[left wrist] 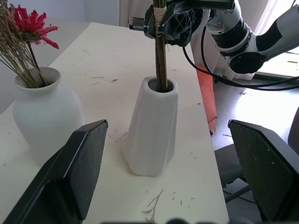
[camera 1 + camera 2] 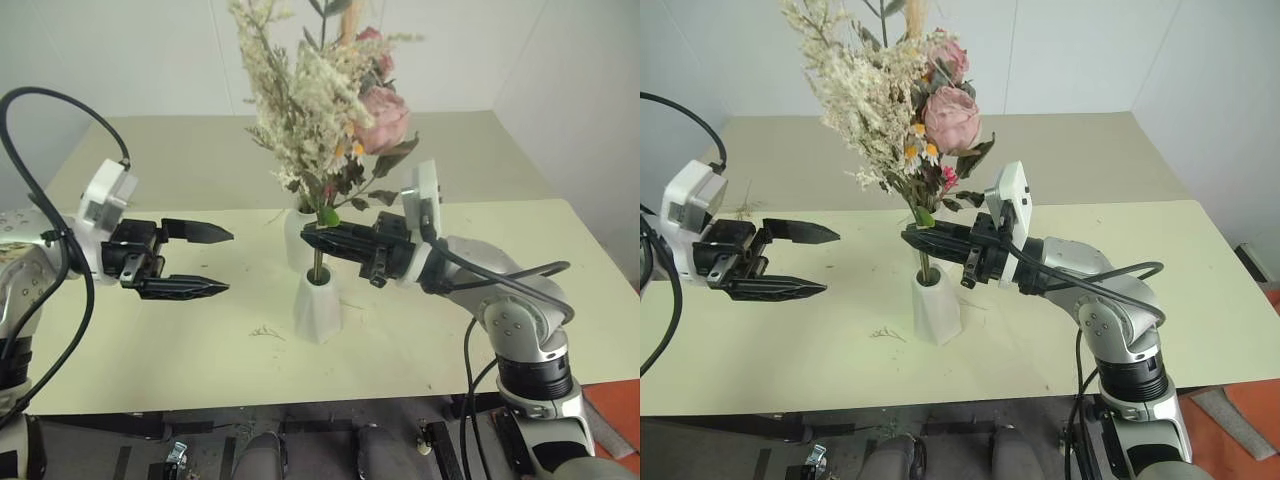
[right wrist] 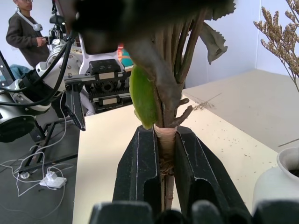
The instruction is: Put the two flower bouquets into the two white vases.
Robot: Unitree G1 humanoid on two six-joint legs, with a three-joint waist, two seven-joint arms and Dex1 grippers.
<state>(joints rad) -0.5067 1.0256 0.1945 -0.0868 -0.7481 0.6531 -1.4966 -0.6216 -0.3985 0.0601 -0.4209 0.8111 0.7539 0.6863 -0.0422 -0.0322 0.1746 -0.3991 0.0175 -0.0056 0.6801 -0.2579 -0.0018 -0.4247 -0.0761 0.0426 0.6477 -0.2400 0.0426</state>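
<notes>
Right now the right gripper [image 2: 312, 238] is squeezed tight on the tied stems of the fuller bouquet [image 2: 330, 100], holding it straight up. Just under the gripper stands the angular white vase [image 2: 317, 305], and the stem ends reach down into its mouth. Just behind the gripper sits the round white vase [image 1: 44, 109] with the thin bunch of dried grass and its pink flower [image 1: 29, 23] in it. Across from the right gripper, well apart, the left gripper [image 2: 225, 260] hangs above the table [image 2: 500, 260] with its fingers spread wide, holding nothing.
</notes>
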